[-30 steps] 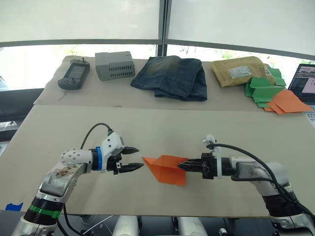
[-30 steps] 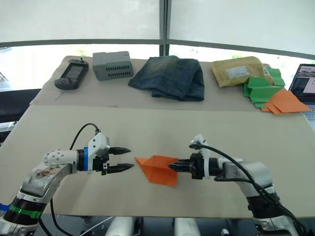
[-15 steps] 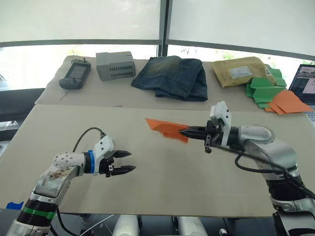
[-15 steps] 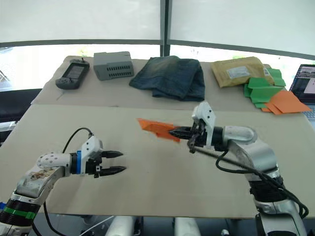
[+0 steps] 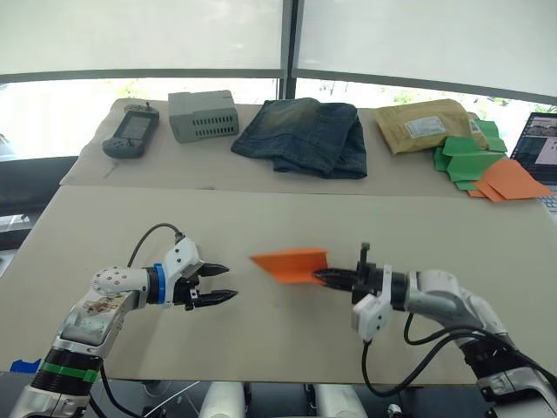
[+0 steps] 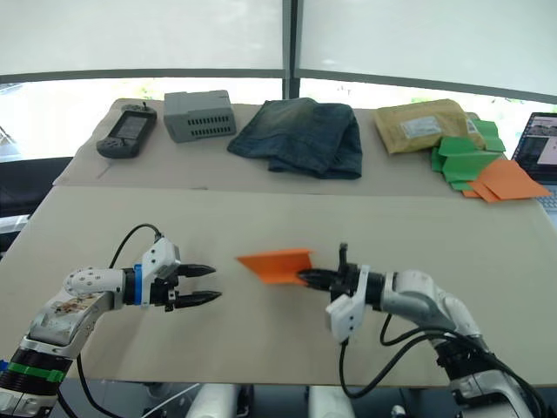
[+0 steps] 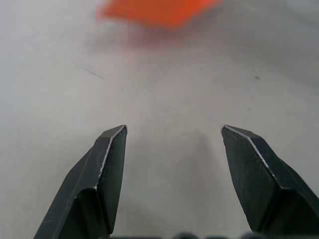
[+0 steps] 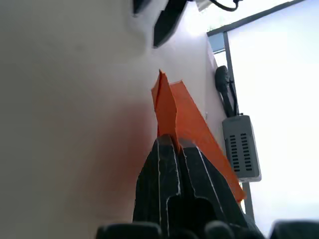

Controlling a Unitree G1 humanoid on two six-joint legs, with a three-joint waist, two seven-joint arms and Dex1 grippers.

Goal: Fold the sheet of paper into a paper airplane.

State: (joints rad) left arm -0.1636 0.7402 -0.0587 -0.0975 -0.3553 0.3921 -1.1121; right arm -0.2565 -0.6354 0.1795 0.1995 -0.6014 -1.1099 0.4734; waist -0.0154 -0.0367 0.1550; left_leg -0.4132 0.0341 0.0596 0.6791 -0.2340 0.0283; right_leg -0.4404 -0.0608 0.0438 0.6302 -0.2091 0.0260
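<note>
The laptop [image 5: 541, 150] at the table's 2 o'clock edge is cut off by the frame, and the pale orange flat pieces [image 5: 506, 180] partly cover the pile of green paper shapes [image 5: 464, 158], so neither can be counted surely. In the left wrist view the orange paper is a blur.

One paper airplane [image 5: 291, 264] sits near the middle of the near table [image 5: 287, 218]: a bright orange, slim wedge with layered flaps, its point aimed toward 9 o'clock. The right gripper [image 5: 324, 277] is pinched tight on its tail end; whether the paper touches the table cannot be told.

The left gripper [image 5: 223, 282] lies well apart from it toward 9 o'clock, its two fingers spread wide and empty.

Along the 12 o'clock side lie one handheld device [image 5: 130, 132], one grey box [image 5: 203, 115], one pair of folded jeans [image 5: 305, 134] and one padded envelope [image 5: 426, 124].
</note>
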